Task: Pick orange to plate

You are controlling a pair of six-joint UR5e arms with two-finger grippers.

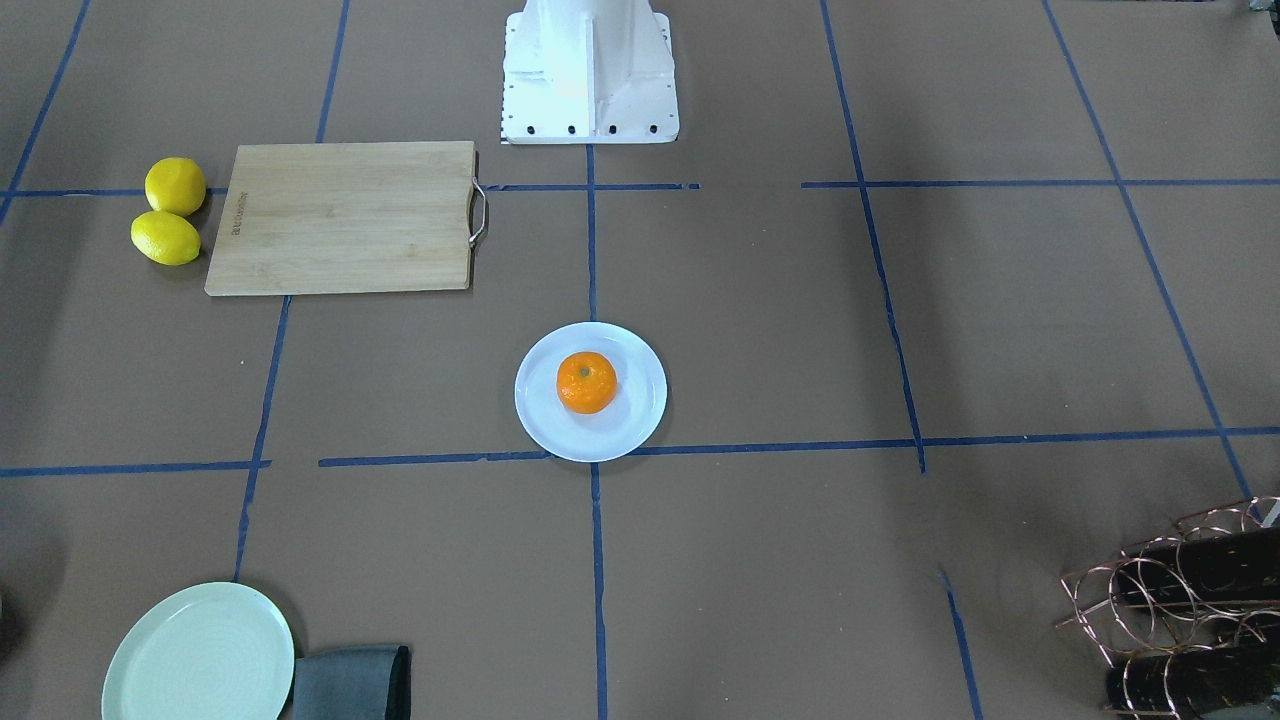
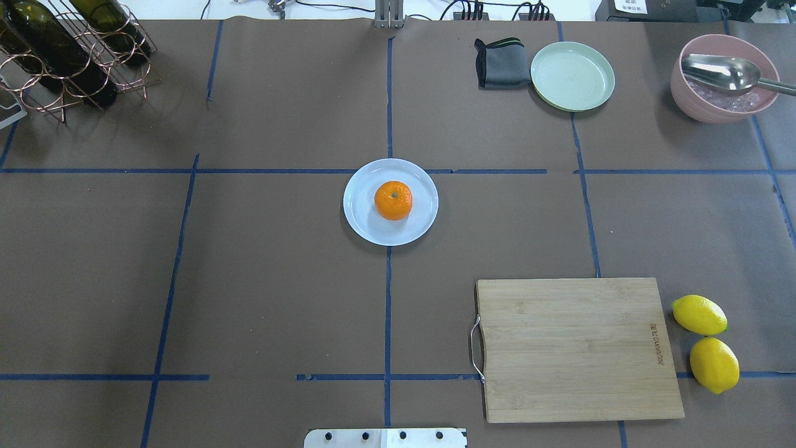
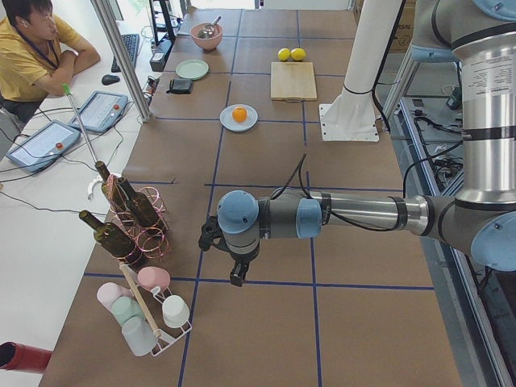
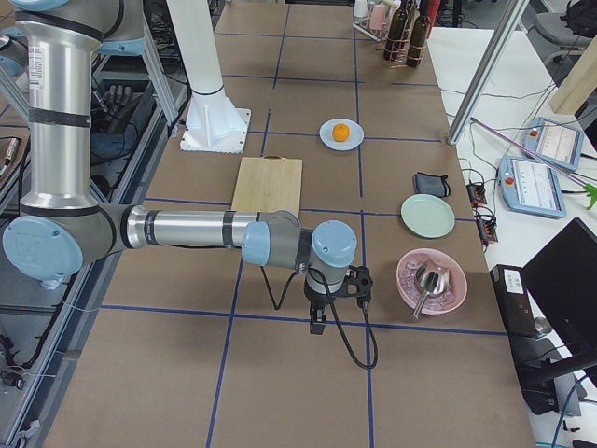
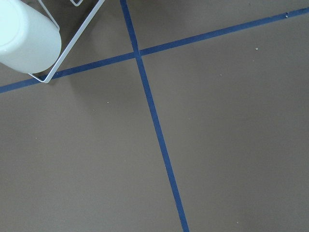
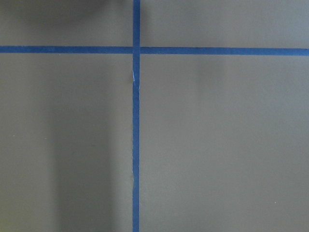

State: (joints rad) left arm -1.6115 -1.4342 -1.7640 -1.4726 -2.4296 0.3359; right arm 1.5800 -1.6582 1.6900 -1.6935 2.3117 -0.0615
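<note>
The orange (image 2: 393,200) rests in the middle of the small white plate (image 2: 367,225) at the table's centre, stem dimple up; the pair also shows as the orange (image 1: 586,381) on the plate (image 1: 637,420) in the front-facing view. Neither gripper is near it. My left gripper (image 3: 235,280) hangs over bare table far off at the table's left end, beside the bottle and cup racks. My right gripper (image 4: 315,327) hangs over bare table at the opposite end, near the pink bowl. Both appear only in the side views, and both are open.
A wooden cutting board (image 2: 578,348) lies at the near right with two lemons (image 2: 706,342) beside it. A mint-green plate (image 2: 572,76), a grey cloth (image 2: 502,63) and a pink bowl with a spoon (image 2: 724,78) line the far right. A wine rack (image 2: 68,50) stands far left.
</note>
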